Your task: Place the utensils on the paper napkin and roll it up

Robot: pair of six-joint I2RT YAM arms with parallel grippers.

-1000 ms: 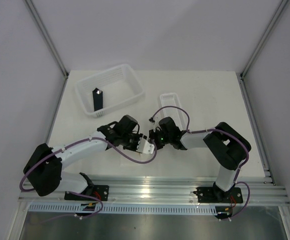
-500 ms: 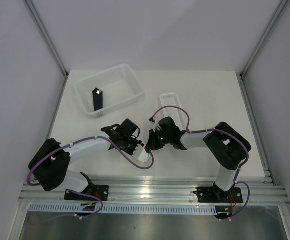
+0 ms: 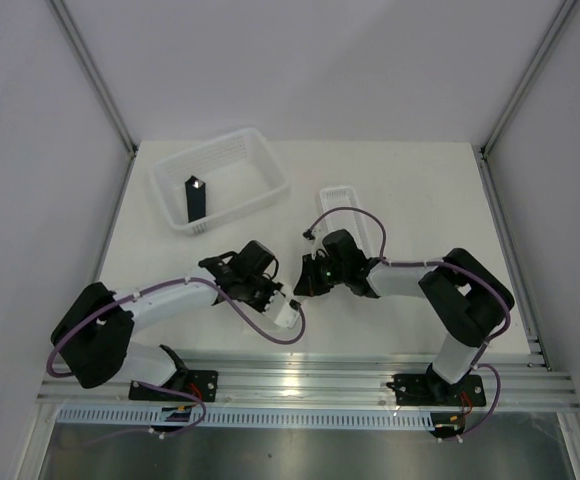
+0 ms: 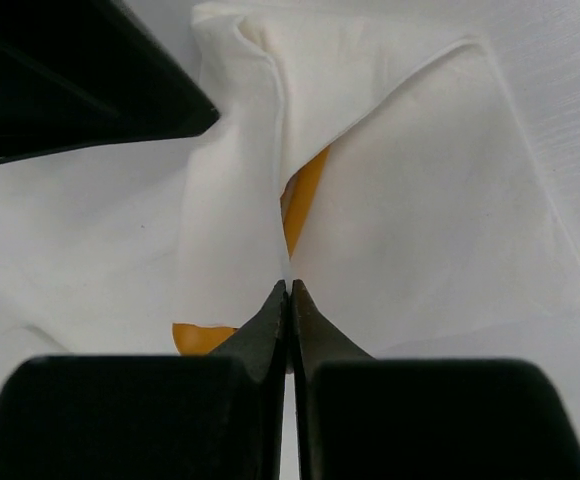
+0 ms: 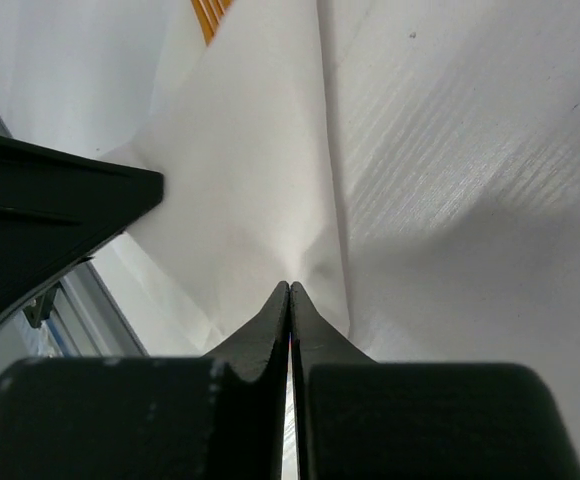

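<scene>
Both claws pinch the paper napkin (image 3: pixel 287 313) near the front of the bench (image 3: pixel 420 180).
From above: the left claw (image 3: pixel 276 298) and right claw (image 3: pixel 302 288) meet at the small white bundle. Left wrist: tips squeezed tight on a napkin fold, with an orange utensil (image 4: pixel 305 190) peeking out. Right wrist: tips squeezed tight on the napkin too.

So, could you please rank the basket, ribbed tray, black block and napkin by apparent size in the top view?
1. white basket, largest.
2. ribbed tray.
3. black block and the visible part of the napkin look about alike, so I won't rank them.
</scene>
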